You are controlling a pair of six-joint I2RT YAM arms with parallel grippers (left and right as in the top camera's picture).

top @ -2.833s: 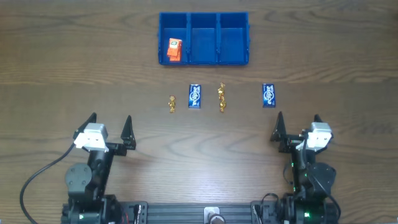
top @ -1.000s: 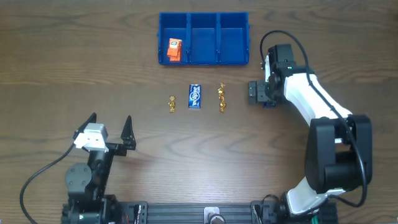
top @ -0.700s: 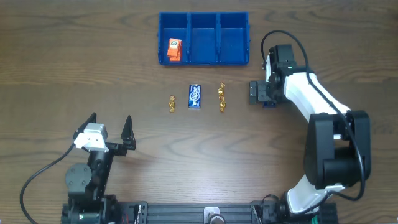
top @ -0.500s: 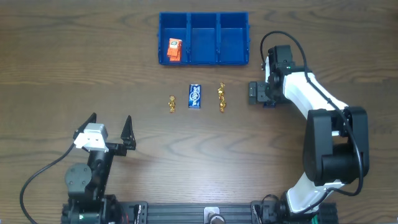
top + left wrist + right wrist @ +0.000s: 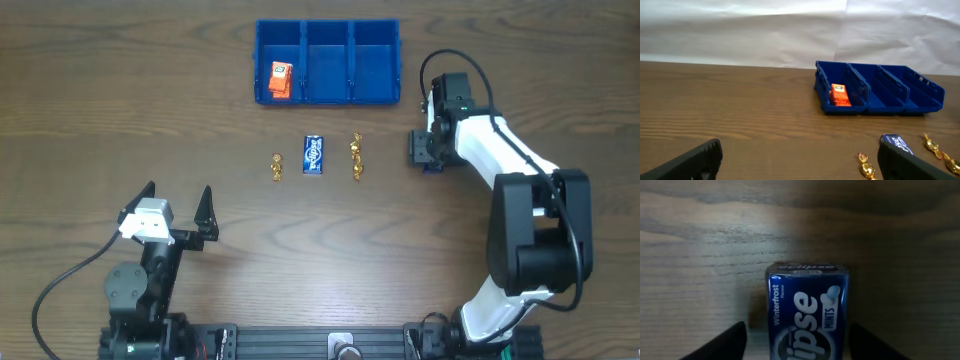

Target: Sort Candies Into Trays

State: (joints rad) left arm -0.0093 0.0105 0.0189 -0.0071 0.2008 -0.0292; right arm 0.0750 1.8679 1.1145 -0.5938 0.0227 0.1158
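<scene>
Mint tin [image 5: 807,315], blue, is found flat on the wooden table [image 5: 100,120], straddled by the right gripper [image 5: 797,327], whose jaws are spread on either side of it. An orange candy [image 5: 281,80] is lodged in the left compartment of the blue tray [image 5: 327,101]. The left gripper [image 5: 178,205] is held near its base, jaws apart, nothing grasped.
</scene>
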